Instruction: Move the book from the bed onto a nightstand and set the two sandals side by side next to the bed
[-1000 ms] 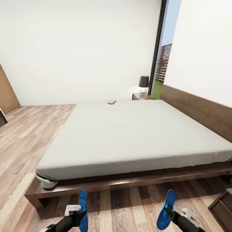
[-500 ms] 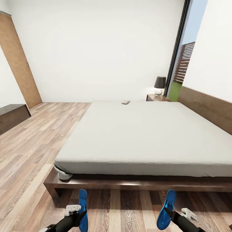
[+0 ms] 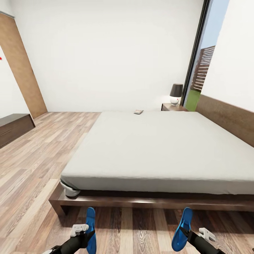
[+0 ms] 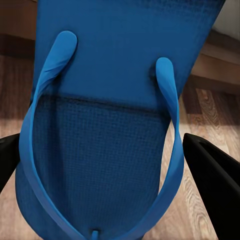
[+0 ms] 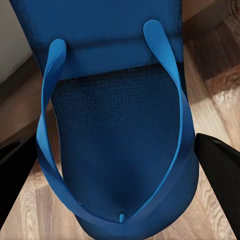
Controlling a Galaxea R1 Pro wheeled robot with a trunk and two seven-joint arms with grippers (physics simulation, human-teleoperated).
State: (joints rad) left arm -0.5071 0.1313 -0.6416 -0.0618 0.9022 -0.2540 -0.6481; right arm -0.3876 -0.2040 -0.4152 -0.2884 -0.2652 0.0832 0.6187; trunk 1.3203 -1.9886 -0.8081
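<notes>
Bed (image 3: 158, 148) fills the middle of the head view: broad flat off-white mattress with a matte, faintly wrinkled cover, set on a low dark brown wooden frame whose plank edge juts out past the near side; matching wood headboard (image 3: 225, 118) runs along the right wall. Book (image 3: 138, 112), small and thin, lies flat on the mattress at its far edge, near the nightstand (image 3: 173, 107). Nightstand is dark glossy wood in the far corner just beside the bed, carrying a lamp (image 3: 176, 94) with a dark tapered shade on a round white base. Floor (image 3: 38, 155) is brown wood plank with visible grain. Plain brown door (image 3: 21, 84) at left, long low dark bench (image 3: 14, 127) below it, tall window (image 3: 208, 60) at right.

Left gripper (image 3: 86, 235) clamps one bright blue sandal (image 3: 91, 229) by its edges, thin sole standing on edge above the floor near the bed frame. Left wrist view: woven-textured footbed of left sandal (image 4: 115, 100), smooth rounded Y-strap, black fingers (image 4: 215, 175) against both sides.

Right gripper (image 3: 184, 234) likewise pinches the other sandal (image 3: 182, 229), well apart from the first. Right wrist view: same mesh texture on right sandal (image 5: 120, 125), black fingers (image 5: 222, 170) pressed to its rim
</notes>
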